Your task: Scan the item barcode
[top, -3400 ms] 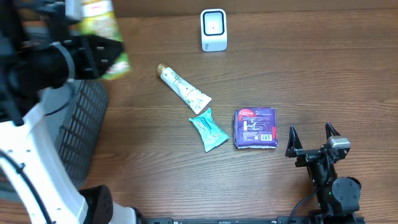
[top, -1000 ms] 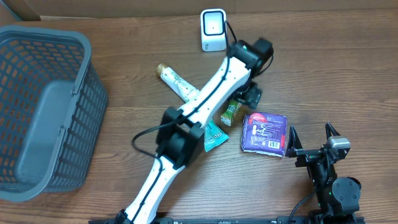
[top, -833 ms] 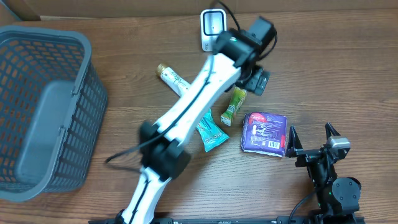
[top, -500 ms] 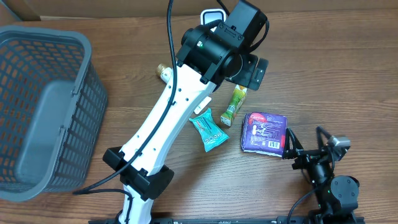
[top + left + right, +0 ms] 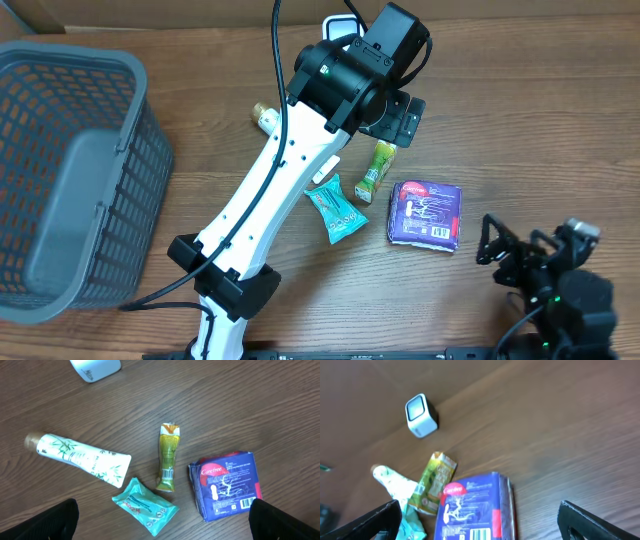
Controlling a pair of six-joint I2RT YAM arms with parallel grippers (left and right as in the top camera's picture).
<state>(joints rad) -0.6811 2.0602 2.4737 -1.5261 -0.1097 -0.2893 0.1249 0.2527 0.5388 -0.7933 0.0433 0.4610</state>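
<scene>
Several items lie on the wooden table. A green-yellow sachet point(image 5: 378, 168) point(image 5: 168, 457) has its barcode facing up. Beside it are a teal wipes pack point(image 5: 337, 208) point(image 5: 145, 506), a blue Carefree pack point(image 5: 427, 212) point(image 5: 472, 507) and a white bamboo-print tube point(image 5: 80, 457). The white scanner point(image 5: 95, 366) point(image 5: 421, 415) stands at the far edge, mostly hidden by the left arm in the overhead view. My left gripper point(image 5: 400, 112) point(image 5: 167, 522) hovers open high above the items, holding nothing. My right gripper point(image 5: 535, 242) point(image 5: 480, 522) is open and empty near the front right, pointing at the blue pack.
A dark grey plastic basket point(image 5: 140, 90) fills the left side of the table. The left arm's white links stretch diagonally from the front edge over the tube toward the scanner.
The left gripper has let go of the sachet, which now lies on the table, and has risen above it. The right arm has swung right and tilted.
</scene>
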